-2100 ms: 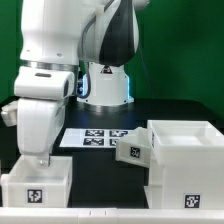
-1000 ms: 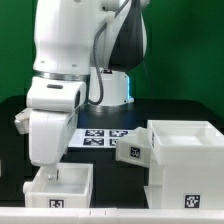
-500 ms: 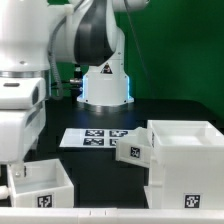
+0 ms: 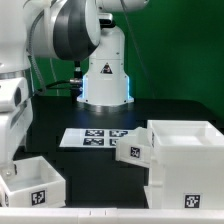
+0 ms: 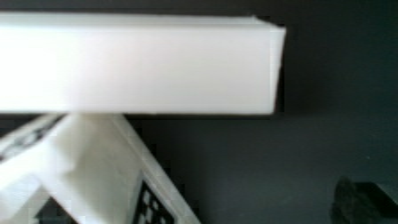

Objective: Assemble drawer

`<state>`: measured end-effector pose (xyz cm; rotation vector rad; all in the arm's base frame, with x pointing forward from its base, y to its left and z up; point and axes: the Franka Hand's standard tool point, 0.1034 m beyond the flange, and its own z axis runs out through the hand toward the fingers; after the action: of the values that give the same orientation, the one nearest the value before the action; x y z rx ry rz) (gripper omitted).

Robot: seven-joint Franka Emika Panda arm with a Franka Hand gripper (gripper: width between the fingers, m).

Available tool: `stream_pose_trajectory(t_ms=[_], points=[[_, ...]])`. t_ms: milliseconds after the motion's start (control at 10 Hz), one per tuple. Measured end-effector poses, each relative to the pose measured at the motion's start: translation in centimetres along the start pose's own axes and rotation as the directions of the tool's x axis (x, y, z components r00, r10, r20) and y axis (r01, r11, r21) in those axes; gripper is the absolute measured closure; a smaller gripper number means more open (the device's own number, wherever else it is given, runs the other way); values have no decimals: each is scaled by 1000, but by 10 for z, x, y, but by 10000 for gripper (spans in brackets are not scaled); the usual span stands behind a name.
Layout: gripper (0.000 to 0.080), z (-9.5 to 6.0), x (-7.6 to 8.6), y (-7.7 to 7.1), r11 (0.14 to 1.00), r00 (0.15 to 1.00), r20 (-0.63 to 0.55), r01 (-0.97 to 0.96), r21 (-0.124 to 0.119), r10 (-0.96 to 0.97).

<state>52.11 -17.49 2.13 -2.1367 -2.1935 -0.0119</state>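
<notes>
The loose tray point(image 4: 33, 186) sits empty at the exterior view's left.
Your gripper point(image 4: 8, 172) is at its rim, and it is open; the second tray point(image 4: 133, 150) juts from the casing point(image 4: 188, 165).

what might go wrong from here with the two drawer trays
1. The loose tray sits skewed at the exterior view's left edge, close to the front edge of the table. A nudge could slide it off.
2. The other tray pokes out of the casing at an angle, so it may jam if pressed.
3. The open gripper is not holding the loose tray, so it might slip.
</notes>
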Motion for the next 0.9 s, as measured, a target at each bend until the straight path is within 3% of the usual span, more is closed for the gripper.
stream_pose_trajectory(t_ms=[200,600,700,800,900], points=[[150,2,16,4,999,999,-27,-16,44,18],[177,0,18,9,999,999,-34,-19,37,20],[359,0,18,9,999,999,-34,-19,37,20],[359,0,18,9,999,999,-34,-19,37,20],[545,0,18,9,999,999,-34,-19,37,20]])
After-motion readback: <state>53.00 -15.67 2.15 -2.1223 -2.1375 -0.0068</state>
